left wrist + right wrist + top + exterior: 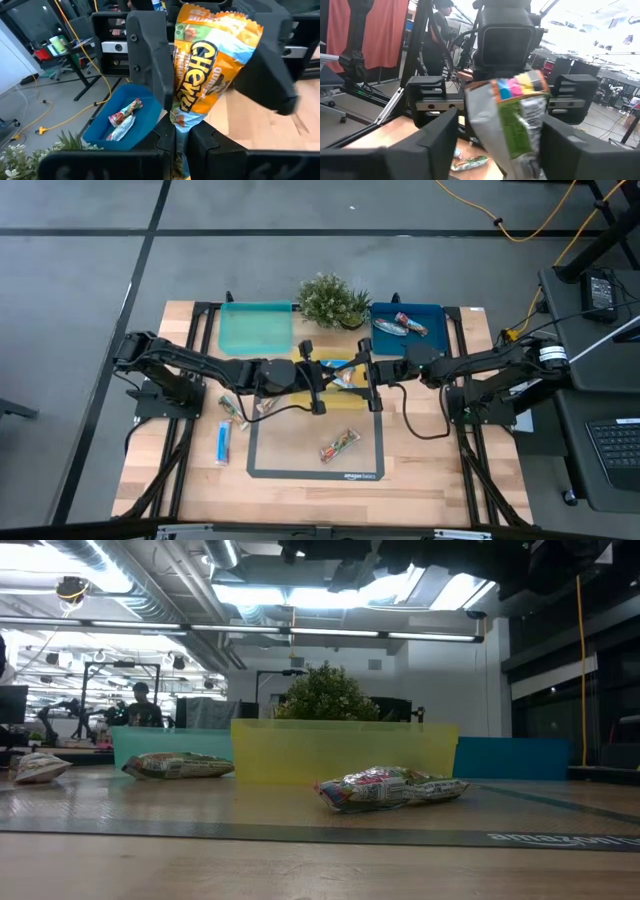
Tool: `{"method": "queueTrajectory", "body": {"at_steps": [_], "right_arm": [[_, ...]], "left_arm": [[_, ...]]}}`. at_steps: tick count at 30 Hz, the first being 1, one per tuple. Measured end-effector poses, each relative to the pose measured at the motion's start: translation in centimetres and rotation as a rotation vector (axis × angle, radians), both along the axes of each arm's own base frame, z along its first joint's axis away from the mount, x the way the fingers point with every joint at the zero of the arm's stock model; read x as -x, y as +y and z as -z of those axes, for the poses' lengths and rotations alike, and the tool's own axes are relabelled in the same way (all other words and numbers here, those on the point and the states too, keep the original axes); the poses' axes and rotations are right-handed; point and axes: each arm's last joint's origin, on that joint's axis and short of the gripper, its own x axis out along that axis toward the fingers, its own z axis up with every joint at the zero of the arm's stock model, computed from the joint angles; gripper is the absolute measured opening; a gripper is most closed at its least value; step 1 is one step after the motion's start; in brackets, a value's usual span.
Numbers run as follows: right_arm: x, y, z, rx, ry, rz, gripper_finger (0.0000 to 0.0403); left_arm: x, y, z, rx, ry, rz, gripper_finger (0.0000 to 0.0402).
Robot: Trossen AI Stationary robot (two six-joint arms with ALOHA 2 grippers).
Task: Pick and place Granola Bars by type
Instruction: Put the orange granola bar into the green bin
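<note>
An orange and blue granola bar (343, 373) hangs in the air between my two grippers, over the yellow tray (345, 750). My left gripper (322, 375) is shut on it, coming from the table's left. My right gripper (362, 370) comes from the right and is open. Its fingers (150, 60) stand on either side of the bar's (515, 120) free end, with a gap showing on one side. More bars lie on the wood at the left: a blue one (222, 442) and tan ones (233, 408). Another bar (340, 446) lies on the mat. My left gripper pinches the bar's near end (181, 122) between its two fingers. The fingers lie about level, coming from the table's left, and the bar sticks out beyond them in line. The bar is lifted clear, its free end toward my right gripper.
A teal tray (257, 328) stands at the back left. A blue tray (430, 315) holding bars (400, 325) stands at the back right, with a potted plant (333, 300) between them. A dark-rimmed mat (300, 455) covers the near middle. A person works in the room beyond the table.
</note>
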Motion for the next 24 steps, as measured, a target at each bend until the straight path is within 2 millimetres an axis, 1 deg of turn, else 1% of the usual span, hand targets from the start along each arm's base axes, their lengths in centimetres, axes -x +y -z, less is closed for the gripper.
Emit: {"method": "queueTrajectory", "body": {"at_steps": [6,10,13,17,20,24], "right_arm": [[0.0,0.0,0.0,0.007,-0.001,0.003,0.0141],[0.0,0.0,0.0,0.021,-0.003,0.002,0.0097],[0.0,0.0,0.1,0.022,-0.001,0.003,0.0086],[0.0,0.0,0.2,0.022,0.006,0.003,0.0091],[0.0,0.0,0.2,0.024,0.009,0.003,0.0090],[0.0,0.0,0.2,0.047,0.006,0.010,0.0082]], "left_arm": [[0.0,-0.1,0.1,0.017,0.009,0.033,0.0017],[0.0,-0.2,0.2,0.022,0.018,0.059,0.0017],[0.0,-0.3,0.3,0.036,0.024,0.059,0.0021],[0.2,-0.6,0.6,0.040,0.056,0.040,0.0043],[0.4,-1.1,0.9,0.018,0.091,0.029,0.0074],[1.2,-2.1,0.6,-0.008,0.117,0.044,0.0131]]}}
